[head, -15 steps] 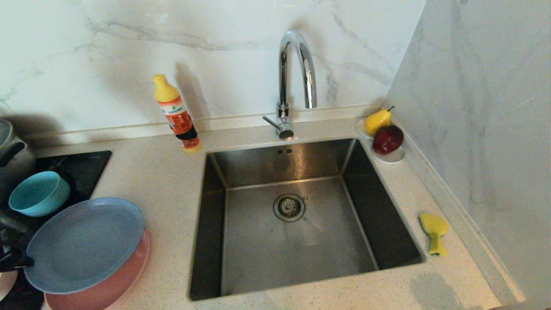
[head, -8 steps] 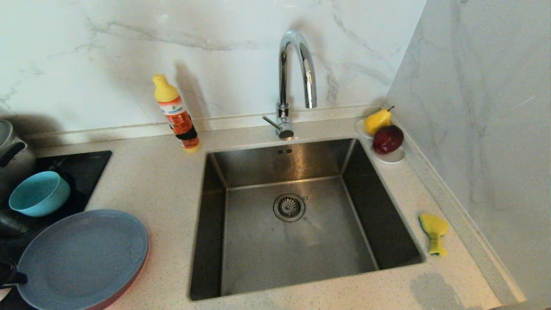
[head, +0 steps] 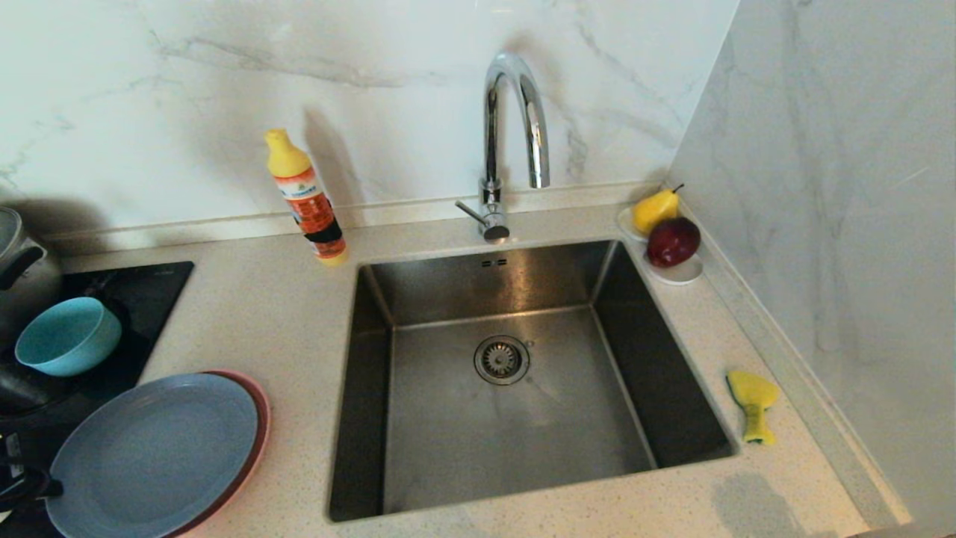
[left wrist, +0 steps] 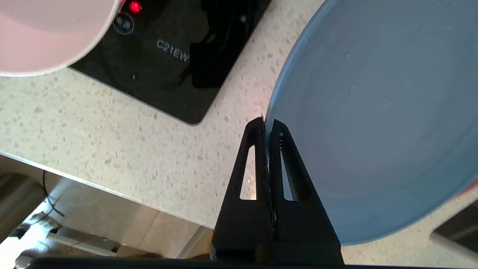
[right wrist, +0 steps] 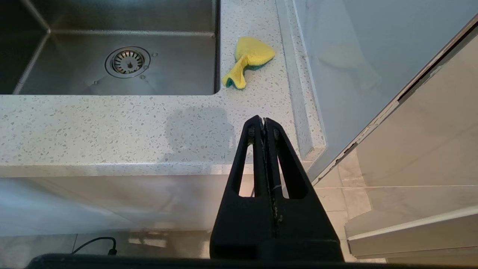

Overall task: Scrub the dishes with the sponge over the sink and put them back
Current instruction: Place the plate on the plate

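At the counter's front left, the grey-blue plate (head: 157,456) is held just above the salmon-pink plate (head: 258,422). My left gripper (left wrist: 266,121) is shut on the grey-blue plate's (left wrist: 373,112) near rim, one finger above and one below. The teal bowl (head: 67,336) stands on the cooktop behind the plates. Part of the pale pink bowl (left wrist: 44,33) shows in the left wrist view. The yellow sponge (head: 753,403) lies pinched on the counter right of the sink (head: 448,448). My right gripper (right wrist: 264,120) hangs shut and empty above the counter's front edge, short of the sponge (right wrist: 248,59).
A black cooktop (head: 142,291) and a steel pot (head: 19,261) fill the far left. An orange detergent bottle (head: 306,198) stands behind the sink's left corner, beside the chrome tap (head: 515,134). A white saucer with a pear and an apple (head: 676,273) sits at the back right.
The grey-blue plate was held tilted above the pink plate. It has come down towards the counter's front and is still held over the pink plate. The right arm has not moved.
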### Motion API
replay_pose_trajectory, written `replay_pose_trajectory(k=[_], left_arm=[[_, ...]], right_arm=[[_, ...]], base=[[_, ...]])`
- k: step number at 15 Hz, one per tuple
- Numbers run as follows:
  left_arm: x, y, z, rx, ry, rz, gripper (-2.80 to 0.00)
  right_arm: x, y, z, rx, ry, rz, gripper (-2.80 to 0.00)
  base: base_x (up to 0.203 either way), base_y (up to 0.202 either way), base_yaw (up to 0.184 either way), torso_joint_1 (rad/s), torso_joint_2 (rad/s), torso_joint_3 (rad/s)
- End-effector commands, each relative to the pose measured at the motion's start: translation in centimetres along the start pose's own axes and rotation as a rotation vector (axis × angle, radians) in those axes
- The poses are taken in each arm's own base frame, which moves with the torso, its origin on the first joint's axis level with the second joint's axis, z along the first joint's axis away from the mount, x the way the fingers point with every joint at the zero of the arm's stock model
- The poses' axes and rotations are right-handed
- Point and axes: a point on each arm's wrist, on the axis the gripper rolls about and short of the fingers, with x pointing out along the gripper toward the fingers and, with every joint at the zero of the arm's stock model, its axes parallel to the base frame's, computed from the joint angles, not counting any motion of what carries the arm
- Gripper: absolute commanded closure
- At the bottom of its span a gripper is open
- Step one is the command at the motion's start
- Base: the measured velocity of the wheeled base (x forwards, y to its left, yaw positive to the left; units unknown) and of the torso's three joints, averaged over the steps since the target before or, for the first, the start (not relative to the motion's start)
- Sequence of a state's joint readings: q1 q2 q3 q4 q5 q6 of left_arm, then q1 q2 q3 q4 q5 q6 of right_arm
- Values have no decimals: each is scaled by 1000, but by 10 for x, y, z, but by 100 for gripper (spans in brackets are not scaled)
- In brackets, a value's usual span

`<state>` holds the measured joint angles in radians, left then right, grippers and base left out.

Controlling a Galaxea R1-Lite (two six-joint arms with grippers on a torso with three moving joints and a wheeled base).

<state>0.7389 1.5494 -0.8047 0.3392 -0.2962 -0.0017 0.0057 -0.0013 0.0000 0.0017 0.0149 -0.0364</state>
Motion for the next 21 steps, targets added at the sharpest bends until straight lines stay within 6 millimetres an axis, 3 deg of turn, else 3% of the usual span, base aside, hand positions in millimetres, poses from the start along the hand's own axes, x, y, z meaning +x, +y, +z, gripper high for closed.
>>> replay_pose_trajectory(k=[1,14,15,21], left_arm=[[7,2,-2,-7,33,-3,0],[21,5,-9,-5,52,-44,0],[20,5,-8,1,47,-46,-280],[4,-1,1,10,-31,-105,-280]], right_arm=[[0,0,0,0,0,1,0],[0,0,0,0,0,1,0],[0,0,0,0,0,1,0],[0,0,0,0,0,1,0]], base=[[0,0,0,0,0,0],[0,0,0,0,0,0],[0,0,0,0,0,0],[0,0,0,0,0,0]])
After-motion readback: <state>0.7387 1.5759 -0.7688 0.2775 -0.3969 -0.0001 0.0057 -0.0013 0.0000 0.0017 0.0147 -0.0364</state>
